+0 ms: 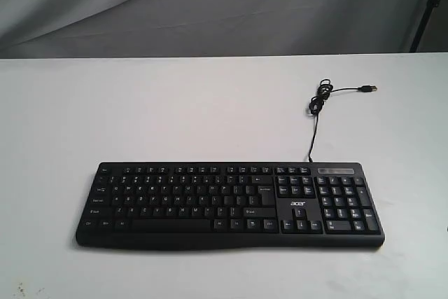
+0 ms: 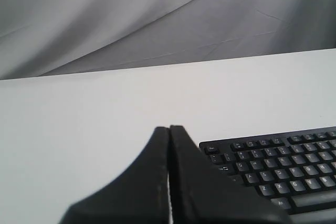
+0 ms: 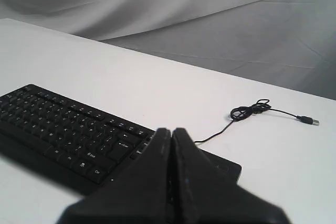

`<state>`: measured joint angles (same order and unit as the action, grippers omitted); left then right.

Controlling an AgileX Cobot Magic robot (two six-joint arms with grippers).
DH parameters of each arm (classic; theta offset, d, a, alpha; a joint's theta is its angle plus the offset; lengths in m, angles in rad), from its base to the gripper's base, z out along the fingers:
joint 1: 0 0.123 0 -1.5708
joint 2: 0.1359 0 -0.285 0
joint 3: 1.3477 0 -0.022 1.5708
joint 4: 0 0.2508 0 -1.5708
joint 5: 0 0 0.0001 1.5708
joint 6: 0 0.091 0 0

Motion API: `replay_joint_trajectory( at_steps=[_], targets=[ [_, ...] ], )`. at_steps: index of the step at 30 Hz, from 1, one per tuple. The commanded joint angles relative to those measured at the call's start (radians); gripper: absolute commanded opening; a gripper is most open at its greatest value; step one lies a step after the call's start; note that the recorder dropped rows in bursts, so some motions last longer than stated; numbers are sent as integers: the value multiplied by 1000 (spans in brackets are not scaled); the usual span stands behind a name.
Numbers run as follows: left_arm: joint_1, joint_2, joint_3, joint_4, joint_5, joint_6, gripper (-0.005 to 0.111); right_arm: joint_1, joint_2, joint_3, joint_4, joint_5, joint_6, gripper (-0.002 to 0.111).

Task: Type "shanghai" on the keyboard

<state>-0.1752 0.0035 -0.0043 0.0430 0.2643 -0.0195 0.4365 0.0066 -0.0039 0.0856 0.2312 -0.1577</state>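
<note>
The black keyboard [image 1: 231, 204] lies flat on the white table, near the front edge, with white legends and a small "acer" logo above the arrow keys. Its thin black cable [image 1: 318, 106] runs back to a loose coil and a USB plug. Neither gripper shows in the exterior view. In the left wrist view my left gripper [image 2: 169, 128] is shut and empty, its tips held off the keyboard's [image 2: 278, 166] escape-key corner. My right gripper [image 3: 171, 130] is shut and empty too, hanging over the keyboard's [image 3: 68, 135] number-pad end and hiding that part.
The white table [image 1: 140, 110] carries only the keyboard and its cable. Grey cloth [image 1: 210, 5] hangs behind the table's far edge. A dark stand leg [image 1: 427, 5] shows at the back right corner.
</note>
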Motion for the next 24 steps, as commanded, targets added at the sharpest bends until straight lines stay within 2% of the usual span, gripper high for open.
replay_joint_trajectory(
  at_steps=[1,8,11,17,20,24],
  targets=[
    [-4,-3,4,1,-3,-3,0,-9,-7,4,0,-4,-1,0],
    [-4,-3,4,1,-3,-3,0,-9,-7,4,24,-11,-1,0],
    [-4,-3,4,1,-3,-3,0,-9,-7,4,119,-116,-1,0],
    [-4,-3,4,1,-3,-3,0,-7,-7,4,62,-299,-1,0],
    [-4,-3,4,1,-3,-3,0,-7,25,-55,60,-218,8,0],
    [-4,-3,4,1,-3,-3,0,6,199,-155,122,-155,61,0]
  ],
)
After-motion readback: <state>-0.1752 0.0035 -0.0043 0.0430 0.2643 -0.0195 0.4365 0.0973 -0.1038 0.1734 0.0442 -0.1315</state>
